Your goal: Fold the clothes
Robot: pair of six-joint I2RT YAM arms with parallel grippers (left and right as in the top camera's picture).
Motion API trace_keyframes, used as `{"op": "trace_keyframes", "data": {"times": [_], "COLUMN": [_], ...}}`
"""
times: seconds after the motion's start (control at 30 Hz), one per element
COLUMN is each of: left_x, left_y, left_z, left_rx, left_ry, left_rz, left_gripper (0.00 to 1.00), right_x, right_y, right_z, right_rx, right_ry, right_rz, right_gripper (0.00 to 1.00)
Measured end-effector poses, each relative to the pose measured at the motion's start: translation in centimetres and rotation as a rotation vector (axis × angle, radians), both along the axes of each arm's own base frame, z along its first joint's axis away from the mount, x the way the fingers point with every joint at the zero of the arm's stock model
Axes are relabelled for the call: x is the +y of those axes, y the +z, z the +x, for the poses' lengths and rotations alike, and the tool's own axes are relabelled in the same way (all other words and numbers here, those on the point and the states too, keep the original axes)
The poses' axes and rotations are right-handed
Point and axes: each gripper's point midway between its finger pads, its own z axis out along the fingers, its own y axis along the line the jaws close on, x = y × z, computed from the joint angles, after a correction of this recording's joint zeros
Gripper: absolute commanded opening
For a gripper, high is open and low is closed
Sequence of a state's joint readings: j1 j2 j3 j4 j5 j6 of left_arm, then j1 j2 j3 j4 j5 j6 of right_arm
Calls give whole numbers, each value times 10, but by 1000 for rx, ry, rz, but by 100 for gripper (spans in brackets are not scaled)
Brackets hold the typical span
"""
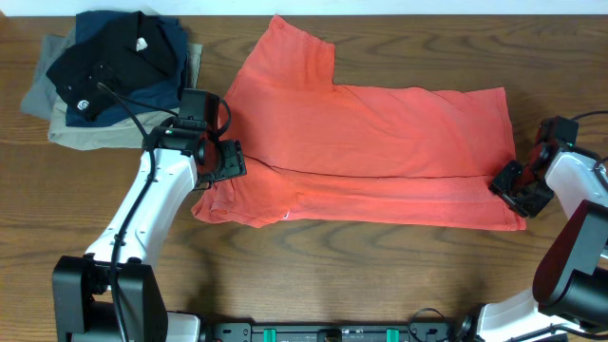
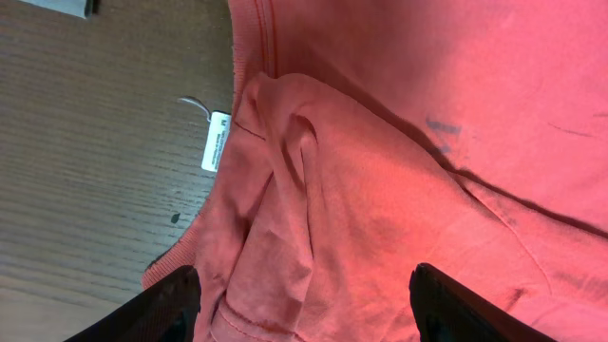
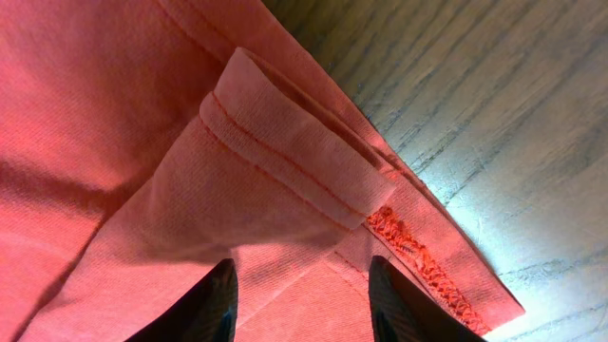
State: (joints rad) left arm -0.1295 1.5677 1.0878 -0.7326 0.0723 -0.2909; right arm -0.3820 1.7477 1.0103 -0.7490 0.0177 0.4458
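Note:
The clothes, a coral-red T-shirt (image 1: pixel 380 142), lie spread across the table with the long lower edge folded over itself. My left gripper (image 1: pixel 223 161) hangs over the shirt's left end, jaws wide open above bunched cloth (image 2: pixel 285 218) near the collar and its white label (image 2: pixel 217 141). My right gripper (image 1: pixel 513 185) sits at the shirt's right hem. In the right wrist view its fingers (image 3: pixel 220 304) stand apart on either side of flat cloth, with a doubled-over hem fold (image 3: pixel 294 152) just ahead. Faint dark print (image 2: pixel 442 128) shows through the fabric.
A pile of folded garments (image 1: pixel 114 76), black and navy on top of khaki-grey, sits at the back left, just behind my left arm. Bare wooden table (image 1: pixel 380 266) runs along the front edge and to the right of the hem (image 3: pixel 513 123).

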Motion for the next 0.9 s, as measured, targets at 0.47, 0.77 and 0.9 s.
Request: {"op": "trace_keyframes", "data": {"times": [0.47, 0.77, 0.9], "left_x": [0, 0, 0], "left_y": [0, 0, 0], "left_z": [0, 0, 0], "left_rx": [0, 0, 2], "left_ry": [0, 0, 0], "left_rz": [0, 0, 0], "left_gripper": [72, 72, 72], "right_x": [-4, -2, -4], "right_y": [-2, -10, -9], "right_z": [9, 2, 8], "right_rx": [-45, -30, -58], "right_ry": [0, -3, -6], "right_rz": [-19, -16, -28], "right_gripper": [40, 41, 32]}}
